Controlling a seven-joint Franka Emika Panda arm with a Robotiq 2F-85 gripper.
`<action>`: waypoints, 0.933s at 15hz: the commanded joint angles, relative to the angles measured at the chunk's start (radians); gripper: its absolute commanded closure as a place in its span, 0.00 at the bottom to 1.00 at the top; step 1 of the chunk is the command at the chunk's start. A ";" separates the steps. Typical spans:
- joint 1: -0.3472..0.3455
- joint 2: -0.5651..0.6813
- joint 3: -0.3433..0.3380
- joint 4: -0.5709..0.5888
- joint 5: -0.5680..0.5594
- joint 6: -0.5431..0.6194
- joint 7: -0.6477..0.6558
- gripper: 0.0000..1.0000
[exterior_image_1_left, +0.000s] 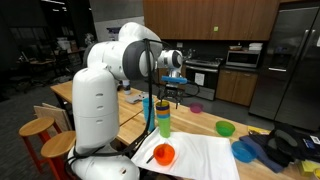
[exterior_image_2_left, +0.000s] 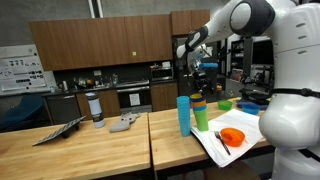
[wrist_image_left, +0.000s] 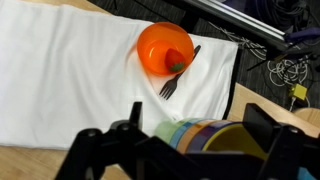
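The end effector (wrist_image_left: 190, 150) is wide open and holds nothing. Its two fingers (wrist_image_left: 100, 152) stand far apart, one on each side.

Right under it, between the fingers in the wrist view, is a stack of cups (wrist_image_left: 205, 135). The cups sit one inside the other, so you see many colored rims: yellow, blue, green and more. Stacked like that, they stand up tall and straight on the desk (exterior_image_2_left: 90, 150). In both exterior views the end effector (exterior_image_1_left: 176, 84) hangs above the stack of cups (exterior_image_1_left: 163, 118) and does not touch it. I think the fingers are spread that wide so the round stack can fit between them.

Another tall stack, of blue cups (exterior_image_2_left: 184, 115), stands just beside the stack.

Lower down and a bit off to the side of the end effector lies a white cloth (wrist_image_left: 70, 70), spread flat on the desk. An orange bowl (wrist_image_left: 165, 48) sits on it with a small red thing (wrist_image_left: 178, 63) inside. A dark fork (wrist_image_left: 178, 77) lies touching the bowl, its prongs toward the end effector. The cloth probably keeps the desk clean under them.
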 joint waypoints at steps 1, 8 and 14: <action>0.001 -0.015 0.001 -0.025 0.012 0.029 -0.015 0.00; -0.003 -0.051 -0.001 -0.041 0.008 0.038 -0.040 0.00; -0.001 -0.095 -0.004 -0.059 -0.006 0.025 -0.049 0.00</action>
